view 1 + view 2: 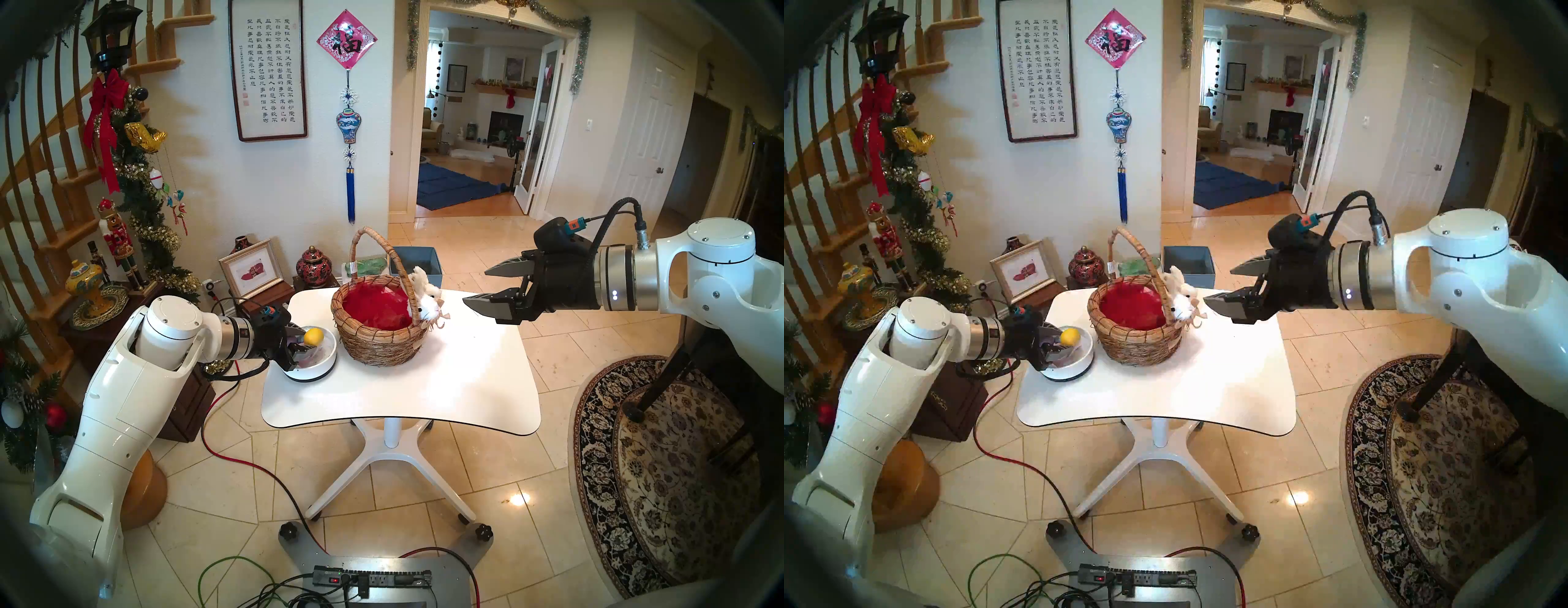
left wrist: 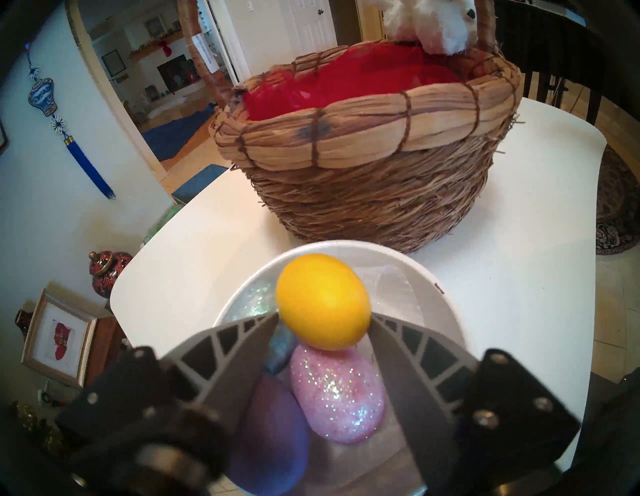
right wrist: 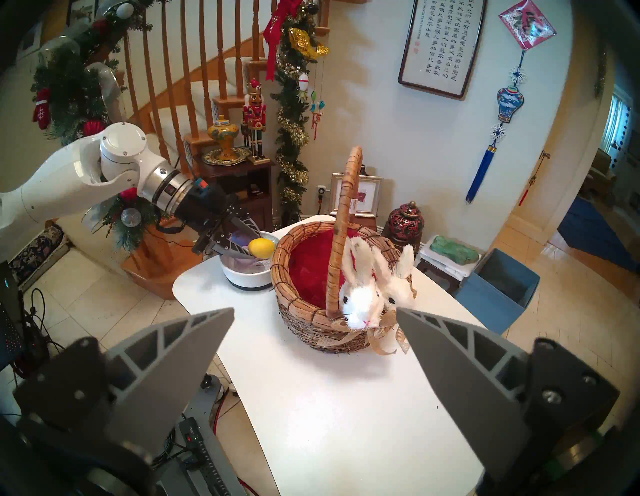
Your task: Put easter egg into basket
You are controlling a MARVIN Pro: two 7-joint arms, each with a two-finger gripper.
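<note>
Overhead, from the head cameras, the round brown woven wicker basket (image 1: 384,335) with its tall arched handle and red lining stands on the white rounded table (image 1: 403,395), toward the far side of the top. At its nine o'clock, just beside it, sits a shallow white round bowl (image 1: 322,367), and the left gripper (image 1: 303,344) reaches into that bowl with a smooth yellow egg (image 1: 314,336) at its fingertips. At the basket's three o'clock the right gripper (image 1: 479,288) hangs above the table edge, fingers spread wide and holding nothing. Next, the left wrist camera: the yellow egg (image 2: 323,301) sits between the two grey ribbed fingers (image 2: 239,350), though whether they have clamped it firmly I cannot tell. Below it, at six o'clock, lie a pink glittery egg (image 2: 337,391) and a purple egg (image 2: 273,433) in the bowl (image 2: 446,311); the basket (image 2: 367,194) fills twelve o'clock. Finally, the right wrist camera shows its own fingers (image 3: 180,353) far apart, the basket (image 3: 322,311) between them at twelve o'clock, two white plush bunnies (image 3: 367,298) and a tan bow (image 3: 381,341) on its near side.
</note>
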